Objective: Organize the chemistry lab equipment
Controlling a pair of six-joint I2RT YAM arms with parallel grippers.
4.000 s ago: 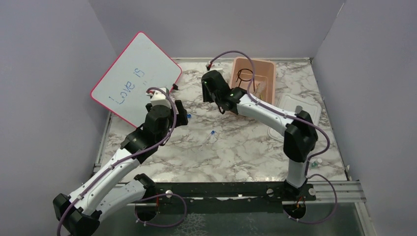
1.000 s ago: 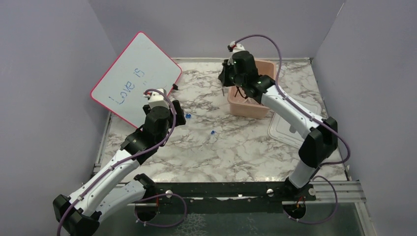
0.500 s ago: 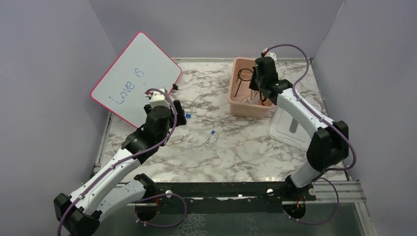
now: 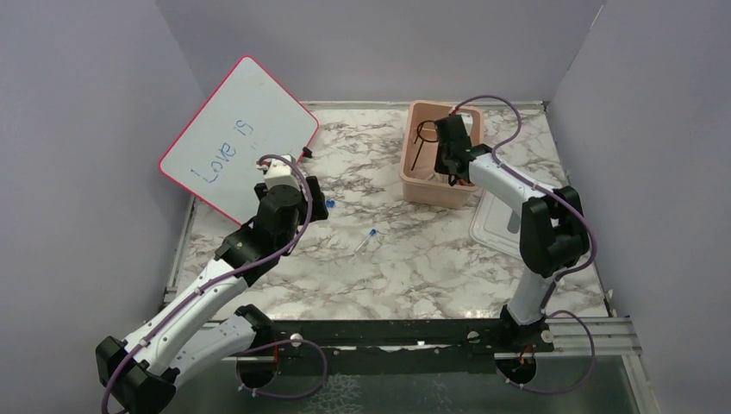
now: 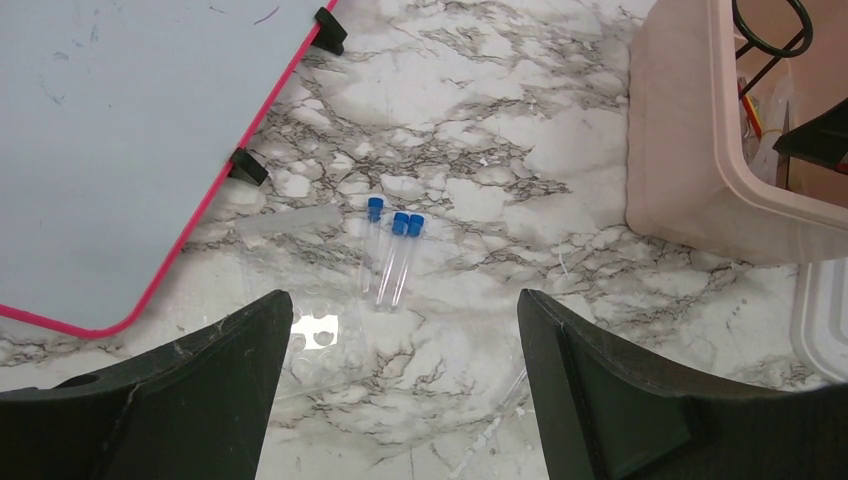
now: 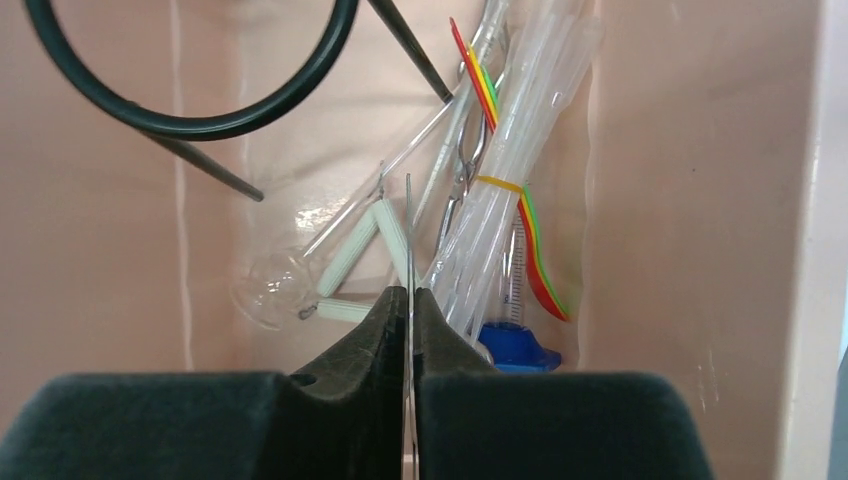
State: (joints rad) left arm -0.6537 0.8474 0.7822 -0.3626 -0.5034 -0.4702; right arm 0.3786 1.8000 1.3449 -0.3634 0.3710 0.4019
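Plain lilac-grey walls (image 4: 86, 172) close in the left, back and right of a white table top (image 4: 414, 267) veined with grey marble. At the far left a pink-rimmed whiteboard (image 4: 237, 138) with blue writing stands tilted on small black feet, its lower edge down on the marble.

Just right of it the left gripper (image 5: 400, 305) hangs above the surface, its black fingers (image 5: 180, 400) spread wide with nothing between them. Under that gap lie three clear vials with blue caps (image 5: 398, 250), side by side. A bare clear tube (image 5: 290, 220) lies just left of them near the board's edge, and a clear plastic piece (image 5: 320, 335) with holes sits beside them. One more blue-capped vial (image 4: 371, 235) lies alone towards the middle of the table.

Further right stands a pale pink rectangular plastic tub (image 4: 428, 191). Inside it are a black wire ring stand (image 6: 190, 115), a round-bottomed glass flask (image 6: 270, 290), a yellow-banded bundle of clear tubes (image 6: 510, 170) and, beside that, a red-yellow thin rod (image 6: 500, 120). The right gripper (image 6: 410, 297) reaches down into the tub, its fingers pressed almost together on a thin metal rod (image 6: 408, 220) that stands up between them. A white lid (image 4: 509, 224) lies flat on the marble just right of the tub.
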